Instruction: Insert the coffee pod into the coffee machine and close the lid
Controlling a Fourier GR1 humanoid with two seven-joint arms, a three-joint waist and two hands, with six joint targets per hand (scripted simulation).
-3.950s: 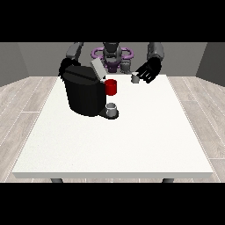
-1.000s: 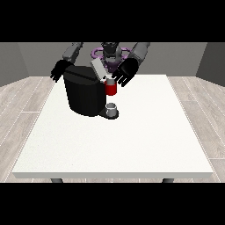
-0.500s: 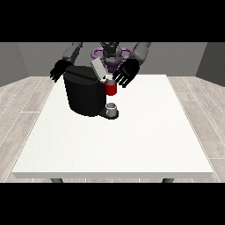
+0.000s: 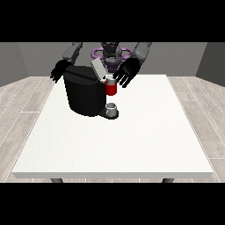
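The black coffee machine (image 4: 85,94) stands on the white table (image 4: 132,140), left of the middle. Its grey lid (image 4: 97,69) is tilted up and open. A red pod holder (image 4: 110,88) sticks out at its front, and a small pale coffee pod (image 4: 109,78) shows at the holder's top. The hand at the view's right (image 4: 126,72) hovers just right of the pod with its fingers spread, holding nothing. The hand at the view's left (image 4: 59,70) hangs behind the machine's far left corner, fingers relaxed and spread.
A small grey cup (image 4: 112,108) sits on the machine's drip base below the red holder. The table's near edge (image 4: 114,175) runs across the bottom of the view.
Four seconds ago the pod stood on the table by the hand at the view's right; now it sits at the red holder. Over the last second that hand has barely shifted.
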